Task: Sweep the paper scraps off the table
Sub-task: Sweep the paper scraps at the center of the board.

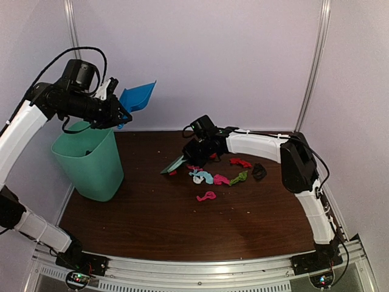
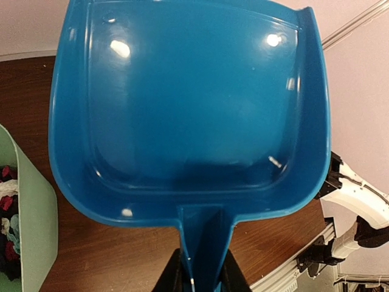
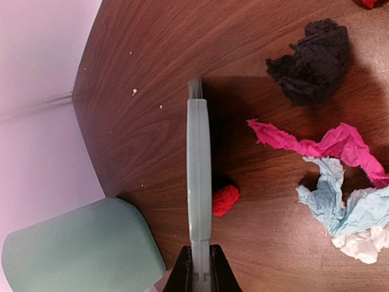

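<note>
Green bin [image 1: 91, 167] stands left of paper scraps [image 1: 220, 179].

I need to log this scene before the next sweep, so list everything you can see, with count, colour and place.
paper scraps: roughly eight; red, pink, cyan, white, green, black; clustered mid-table
table: one; dark brown wood grain; under everything
bin: one; mint green; table's left side, some scraps inside
dustpan: one; blue; raised near the bin, empty
brush: one; pale green; low over the table, beside a red scrap
left gripper: one; black; shut on the dustpan handle
right gripper: one; black; shut on the brush handle
</note>
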`<state>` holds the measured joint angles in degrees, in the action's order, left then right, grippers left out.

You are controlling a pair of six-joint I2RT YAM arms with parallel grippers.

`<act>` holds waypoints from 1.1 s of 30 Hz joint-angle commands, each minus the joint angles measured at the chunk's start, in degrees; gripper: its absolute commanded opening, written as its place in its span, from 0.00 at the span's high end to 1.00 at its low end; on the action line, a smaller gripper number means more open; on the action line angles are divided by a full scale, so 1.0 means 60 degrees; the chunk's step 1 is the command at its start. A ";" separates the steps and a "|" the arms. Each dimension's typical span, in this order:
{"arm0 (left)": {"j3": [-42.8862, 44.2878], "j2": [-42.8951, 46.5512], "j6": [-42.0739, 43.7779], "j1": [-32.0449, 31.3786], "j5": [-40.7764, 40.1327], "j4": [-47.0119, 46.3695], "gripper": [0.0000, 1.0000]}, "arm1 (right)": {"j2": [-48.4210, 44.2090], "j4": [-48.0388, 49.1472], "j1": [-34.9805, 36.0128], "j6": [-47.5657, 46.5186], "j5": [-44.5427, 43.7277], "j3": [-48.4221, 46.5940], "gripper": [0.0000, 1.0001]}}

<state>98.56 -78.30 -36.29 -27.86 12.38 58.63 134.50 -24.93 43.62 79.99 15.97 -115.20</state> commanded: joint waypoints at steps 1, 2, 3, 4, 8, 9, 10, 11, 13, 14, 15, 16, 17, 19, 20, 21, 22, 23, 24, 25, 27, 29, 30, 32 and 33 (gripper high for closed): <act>-0.0065 -0.0257 0.0445 -0.0030 -0.0109 -0.0186 1.00 | -0.0038 -0.1352 -0.0086 0.0383 -0.0849 -0.0460 1.00; -0.0065 -0.0310 0.0483 -0.0030 -0.0104 -0.0215 1.00 | -0.0089 -0.1540 -0.0096 0.0349 -0.0931 -0.0347 1.00; -0.0065 -0.0373 0.0516 -0.0030 -0.0099 -0.0240 1.00 | -0.0156 -0.1704 -0.0116 0.0319 -0.0965 -0.0209 1.00; -0.0065 -0.0436 0.0556 -0.0030 -0.0075 -0.0270 1.00 | -0.0232 -0.1824 -0.0129 0.0288 -0.0960 -0.0034 1.00; -0.0093 -0.0636 0.0714 -0.0030 0.0022 -0.0379 1.00 | -0.0679 -0.1942 -0.0136 0.0104 -0.0741 0.0807 1.00; -0.0114 -0.0676 0.0740 -0.0030 0.0026 -0.0413 1.00 | -0.0848 -0.1958 -0.0148 0.0045 -0.0669 0.1016 1.00; -0.0141 -0.0699 0.0777 -0.0030 0.0016 -0.0434 1.00 | -0.0974 -0.2038 -0.0141 -0.0008 -0.0612 0.1218 1.00; -0.0185 -0.0722 0.0807 -0.0030 0.0011 -0.0460 1.00 | -0.1125 -0.2122 -0.0129 -0.0058 -0.0598 0.1408 1.00; -0.0270 -0.0780 0.0864 -0.0030 0.0064 -0.0509 1.00 | -0.1447 -0.2249 -0.0128 -0.0193 -0.0621 0.1835 1.00; -0.0325 -0.0789 0.0880 -0.0037 0.0086 -0.0554 1.00 | -0.1605 -0.2287 -0.0144 -0.0259 -0.0584 0.2060 1.00; -0.0383 -0.0799 0.0891 -0.0042 0.0139 -0.0590 1.00 | -0.1751 -0.2298 -0.0136 -0.0339 -0.0532 0.2284 1.00; -0.0447 -0.0795 0.0892 -0.0044 0.0171 -0.0641 1.00 | -0.1916 -0.2297 -0.0145 -0.0429 -0.0472 0.2482 1.00; -0.0510 -0.0789 0.0896 -0.0045 0.0179 -0.0689 1.00 | -0.2058 -0.2297 -0.0146 -0.0514 -0.0393 0.2703 1.00; -0.0643 -0.0770 0.0892 -0.0056 0.0158 -0.0751 1.00 | -0.2345 -0.2215 -0.0131 -0.0711 -0.0168 0.3198 1.00; -0.0705 -0.0758 0.0904 -0.0066 0.0129 -0.0793 1.00 | -0.2466 -0.2180 -0.0131 -0.0827 -0.0039 0.3424 1.00; -0.0758 -0.0750 0.0914 -0.0093 0.0076 -0.0813 1.00 | -0.2608 -0.2171 -0.0120 -0.0941 0.0049 0.3641 1.00; -0.0811 -0.0749 0.0932 -0.0126 0.0006 -0.0815 1.00 | -0.2761 -0.2137 -0.0117 -0.1058 0.0109 0.3879 1.00; -0.0869 -0.0741 0.0956 -0.0163 -0.0060 -0.0815 1.00 | -0.2914 -0.2118 -0.0102 -0.1167 0.0177 0.4130 1.00; -0.0925 -0.0748 0.0976 -0.0206 -0.0121 -0.0817 1.00 | -0.3076 -0.2112 -0.0093 -0.1260 0.0188 0.4372 1.00; -0.0982 -0.0756 0.1004 -0.0257 -0.0182 -0.0817 1.00 | -0.3244 -0.2109 -0.0088 -0.1369 0.0191 0.4631 1.00; -0.1108 -0.0751 0.1070 -0.0423 -0.0377 -0.0814 1.00 | -0.3587 -0.2087 -0.0054 -0.1573 0.0236 0.5079 1.00; -0.1264 -0.0757 0.1096 -0.0609 -0.0539 -0.0852 1.00 | -0.3896 -0.2012 -0.0047 -0.1912 0.0341 0.5443 1.00; -0.1354 -0.0750 0.1097 -0.0707 -0.0599 -0.0877 1.00 | -0.4021 -0.2058 -0.0042 -0.2064 0.0400 0.5584 1.00; -0.1598 -0.0747 0.1077 -0.0923 -0.0721 -0.0975 1.00 | -0.4222 -0.2214 -0.0021 -0.2369 0.0489 0.5784 1.00; -0.1721 -0.0724 0.1038 -0.1006 -0.0753 -0.1029 1.00 | -0.4334 -0.2255 -0.0013 -0.2538 0.0523 0.5886 1.00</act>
<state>90.48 -82.67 -31.03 -31.94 10.02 55.88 109.75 -31.94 43.13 69.78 18.46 -83.29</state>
